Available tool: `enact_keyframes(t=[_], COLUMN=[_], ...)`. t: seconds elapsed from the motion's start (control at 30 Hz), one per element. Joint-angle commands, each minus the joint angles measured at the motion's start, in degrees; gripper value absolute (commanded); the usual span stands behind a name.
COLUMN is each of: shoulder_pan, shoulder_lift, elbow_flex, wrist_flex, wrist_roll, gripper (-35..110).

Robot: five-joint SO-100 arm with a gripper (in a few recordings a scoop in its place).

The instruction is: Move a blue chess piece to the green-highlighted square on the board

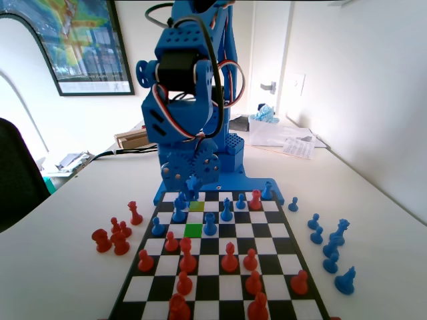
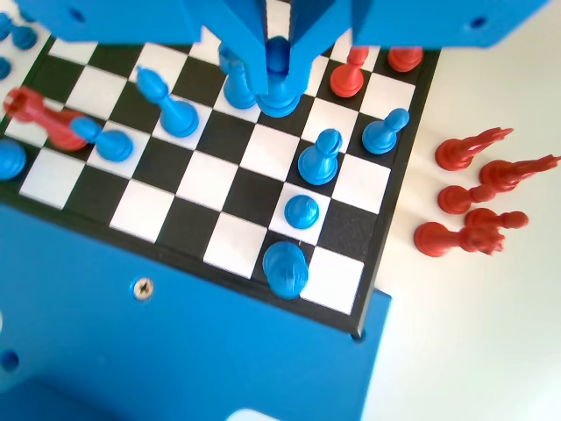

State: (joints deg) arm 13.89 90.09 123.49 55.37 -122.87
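In the wrist view my gripper (image 2: 278, 60) is shut and empty over the blue chess piece (image 2: 279, 98), a small pawn whose round head sits just below the two jaws. Its flared base stands on the board (image 2: 166, 171). In the fixed view the gripper (image 1: 193, 185) is low at the far end of the board (image 1: 267, 230), over the far rows. The green-highlighted square (image 1: 193, 230) lies bare two rows nearer the camera. A duller yellow-olive square (image 1: 197, 207) between the two is also bare.
Other blue pieces stand close around the gripper: pawns (image 2: 318, 158) (image 2: 301, 210) and a bishop (image 2: 171, 105). Blue pieces (image 1: 210, 225) (image 1: 157, 227) flank the green square. Red pieces (image 1: 230, 257) fill the near rows. Red pieces (image 1: 113, 237) and blue pieces (image 1: 330, 247) stand off the board.
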Motion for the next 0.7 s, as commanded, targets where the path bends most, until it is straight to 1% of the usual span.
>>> enact_keyframes(t=[0.0, 0.4, 0.67], shoulder_pan=[0.26, 0.26, 0.35], shoulder_lift=[-0.62, -8.44, -10.37], elbow_flex=[-5.54, -12.30, -8.88], wrist_flex=[1.23, 0.62, -4.39], wrist_roll=[1.58, 4.13, 3.43], gripper=[1, 1, 1])
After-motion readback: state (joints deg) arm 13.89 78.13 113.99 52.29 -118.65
